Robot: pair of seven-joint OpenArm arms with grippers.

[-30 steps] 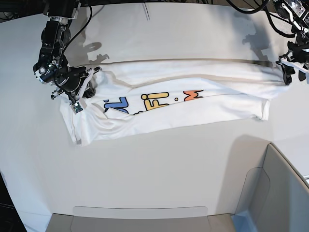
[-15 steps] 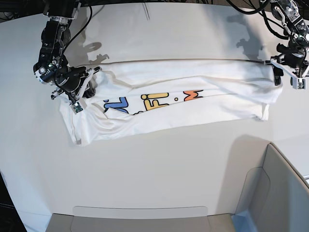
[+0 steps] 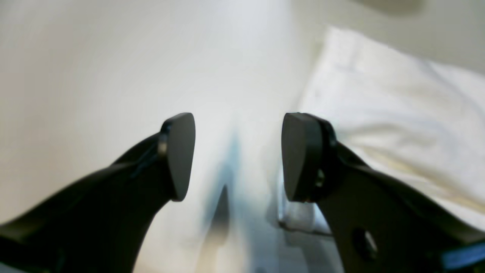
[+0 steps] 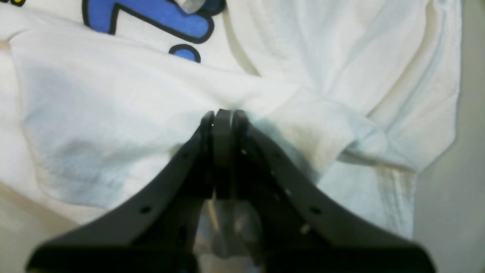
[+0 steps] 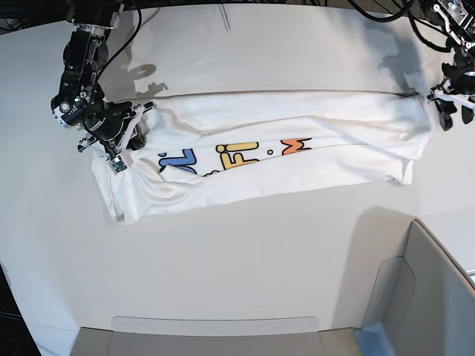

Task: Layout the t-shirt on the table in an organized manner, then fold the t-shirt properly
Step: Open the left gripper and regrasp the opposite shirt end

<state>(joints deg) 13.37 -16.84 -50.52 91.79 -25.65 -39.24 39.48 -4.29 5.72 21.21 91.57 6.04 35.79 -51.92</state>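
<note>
The white worktop [image 5: 245,252] carries the t-shirt [image 5: 297,159], which lies spread sideways across its far half, rumpled, with coloured letters showing along a fold. A grey-white bin [image 5: 430,297] sits at the worktop's near right corner.

Grey-white plastic bin [image 5: 438,289] at 5 o'clock of base view, cut by frame edge; second grey tray rim [image 5: 215,330] at 6 o'clock.
</note>
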